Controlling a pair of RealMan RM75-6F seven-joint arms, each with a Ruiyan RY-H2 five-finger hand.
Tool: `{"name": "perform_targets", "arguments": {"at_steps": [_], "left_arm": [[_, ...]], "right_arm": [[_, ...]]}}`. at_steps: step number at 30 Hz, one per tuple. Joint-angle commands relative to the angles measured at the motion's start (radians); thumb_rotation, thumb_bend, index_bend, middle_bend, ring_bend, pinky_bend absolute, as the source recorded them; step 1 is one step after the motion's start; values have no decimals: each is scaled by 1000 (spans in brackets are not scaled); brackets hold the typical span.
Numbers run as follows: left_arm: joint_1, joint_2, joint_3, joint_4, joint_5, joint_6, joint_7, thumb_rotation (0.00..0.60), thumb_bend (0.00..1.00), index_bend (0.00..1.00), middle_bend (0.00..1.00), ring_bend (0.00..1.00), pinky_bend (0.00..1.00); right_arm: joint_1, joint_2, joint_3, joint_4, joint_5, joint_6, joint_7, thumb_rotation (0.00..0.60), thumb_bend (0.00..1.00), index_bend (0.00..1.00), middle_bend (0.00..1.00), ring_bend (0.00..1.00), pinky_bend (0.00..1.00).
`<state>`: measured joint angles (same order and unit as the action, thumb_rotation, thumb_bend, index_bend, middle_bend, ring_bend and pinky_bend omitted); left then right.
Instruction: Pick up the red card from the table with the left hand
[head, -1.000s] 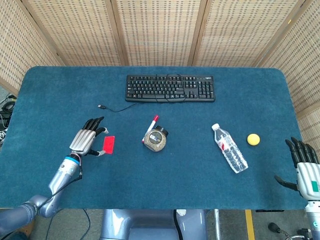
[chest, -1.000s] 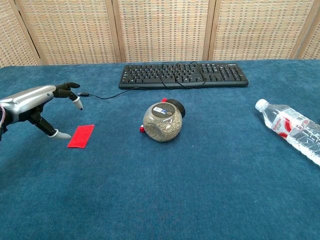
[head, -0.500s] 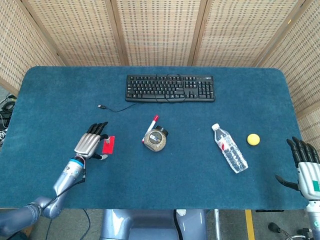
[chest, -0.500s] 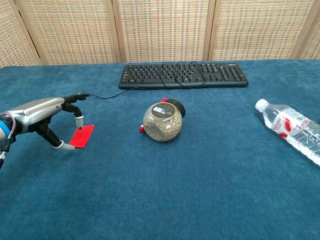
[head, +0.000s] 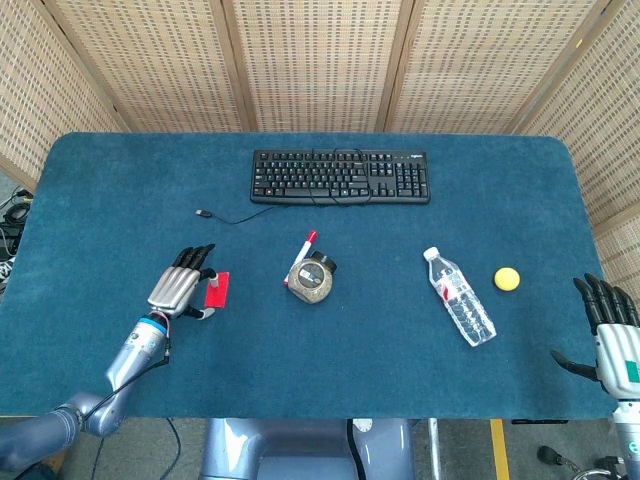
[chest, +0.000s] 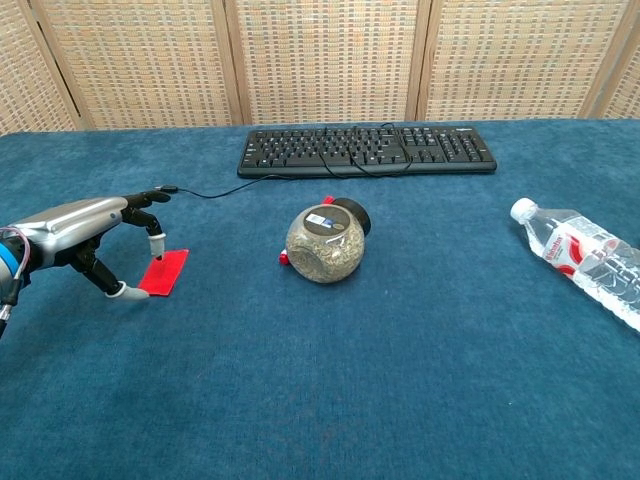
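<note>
The red card (head: 218, 289) (chest: 165, 271) lies flat on the blue table at the front left. My left hand (head: 180, 285) (chest: 85, 225) hovers at the card's left edge with its fingers spread. One fingertip (chest: 157, 241) touches the card's far left part, and the thumb tip (chest: 118, 292) rests on the cloth just left of the near corner. Nothing is gripped. My right hand (head: 610, 330) shows only in the head view, off the table's front right corner, fingers apart and empty.
A round jar (head: 313, 280) (chest: 325, 243) sits mid-table with a red pen (head: 308, 243) behind it. A black keyboard (head: 340, 176) (chest: 365, 150) lies at the back, its cable end (head: 205, 213) near the left hand. A water bottle (head: 460, 297) (chest: 585, 262) and a yellow ball (head: 507, 278) lie at the right.
The left hand moved right and down onto the card's left edge over the last second, and has hardly moved in the last half second. The right hand is unchanged.
</note>
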<state>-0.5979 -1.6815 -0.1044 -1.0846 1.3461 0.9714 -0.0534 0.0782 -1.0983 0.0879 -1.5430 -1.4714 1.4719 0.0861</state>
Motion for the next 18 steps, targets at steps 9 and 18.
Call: {"name": "perform_targets", "arguments": {"at_steps": [9,18], "left_arm": [[-8,-14,-5,25,-6,-12,-2,600,192,474,0,0,0],[-7,-29,0,42,-7,-17,-3,600,193,474,0,0,0]], "right_arm": [[1,0,1,1,3,-3,3,600,0,0,0,0,0],[0,1,1,2,3,-3,8,600,0,0,0,0,0]]}}
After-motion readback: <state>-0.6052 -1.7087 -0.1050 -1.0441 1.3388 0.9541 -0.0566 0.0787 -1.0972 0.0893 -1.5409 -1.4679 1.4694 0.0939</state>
